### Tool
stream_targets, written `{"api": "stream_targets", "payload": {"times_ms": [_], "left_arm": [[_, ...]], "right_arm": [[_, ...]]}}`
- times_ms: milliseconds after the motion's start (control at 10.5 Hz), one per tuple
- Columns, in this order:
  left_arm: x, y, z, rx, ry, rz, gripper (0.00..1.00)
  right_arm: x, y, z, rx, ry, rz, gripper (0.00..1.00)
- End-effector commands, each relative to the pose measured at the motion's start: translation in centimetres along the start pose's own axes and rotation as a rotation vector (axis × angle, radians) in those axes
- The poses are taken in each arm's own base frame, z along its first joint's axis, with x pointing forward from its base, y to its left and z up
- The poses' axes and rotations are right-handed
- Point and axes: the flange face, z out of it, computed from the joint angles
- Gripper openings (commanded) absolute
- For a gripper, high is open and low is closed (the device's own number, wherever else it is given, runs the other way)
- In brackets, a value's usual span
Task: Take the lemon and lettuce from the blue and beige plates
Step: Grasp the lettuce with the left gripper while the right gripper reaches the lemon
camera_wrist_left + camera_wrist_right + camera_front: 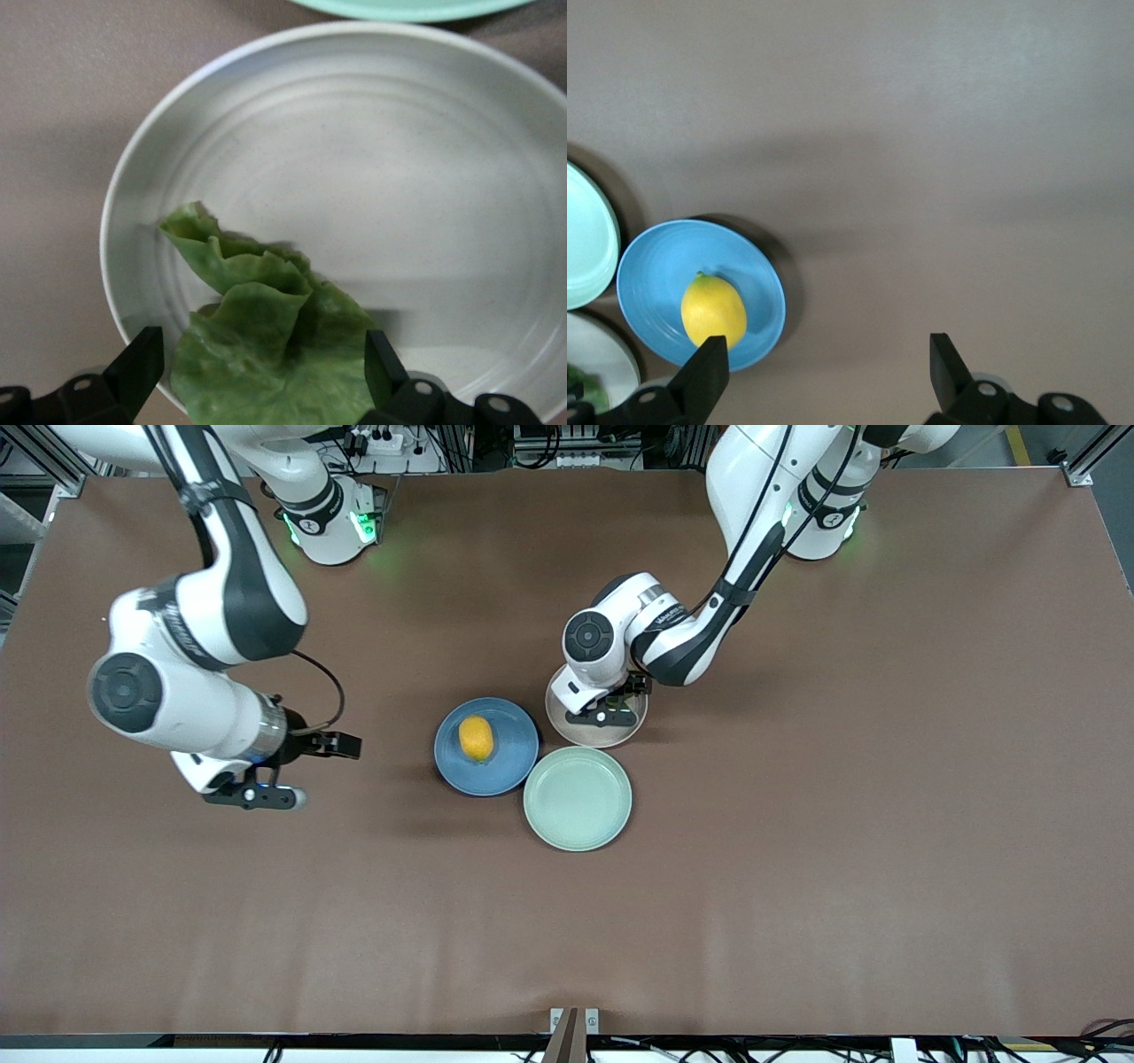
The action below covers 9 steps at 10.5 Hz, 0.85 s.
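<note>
The lemon (477, 739) lies on the blue plate (511, 765) in the middle of the table. My right gripper (252, 795) hangs open over bare table beside that plate, toward the right arm's end; in the right wrist view the lemon (713, 310) and blue plate (656, 266) sit off to one side of the gripper (828, 363). My left gripper (611, 708) is low over the beige plate (611, 735). It (263, 356) stands open with a finger on each side of the lettuce (266, 345), a ruffled green leaf at the rim of the beige plate (399, 177).
A mint-green plate (578, 798) holding nothing touches both other plates, nearer the front camera. The brown table (797, 868) stretches wide around the three plates.
</note>
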Motion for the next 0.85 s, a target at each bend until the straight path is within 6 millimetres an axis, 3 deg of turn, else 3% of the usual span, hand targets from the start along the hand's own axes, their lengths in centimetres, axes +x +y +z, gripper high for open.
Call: {"api": "stream_targets", "payload": {"times_ms": [0,95,190,285,380,759], "left_arm": [[-0.4,1.1,0.3,0.006,0.014,-0.033,1.0],[-0.3,1.1,0.3,0.002,0.017,-0.051,1.0],[-0.2,1.1,0.3,-0.005,0.014,-0.071,0.72],[-0.4,1.2,0.4,-0.019,-0.004,-0.106,0.33],[-0.3,1.2,0.4,-0.024,-0.008,-0.132,0.0],[-0.2,1.3,0.2,-0.035,0.002,-0.136,0.0]], "right_arm": [[0.1,-3.0,3.6,0.011,0.004,0.069,1.0],[0.0,-4.2,4.8,0.01,0.005,0.093,1.0],[0.0,-5.2,5.6,0.014,0.011,0.109,1.0],[-0.2,-5.7,6.1,0.014,0.01,0.12,1.0],[-0.2,-6.3,6.5,0.014,0.012,0.127,1.0],[-0.1,-8.5,9.5,0.028,0.034,0.195,1.0]]}}
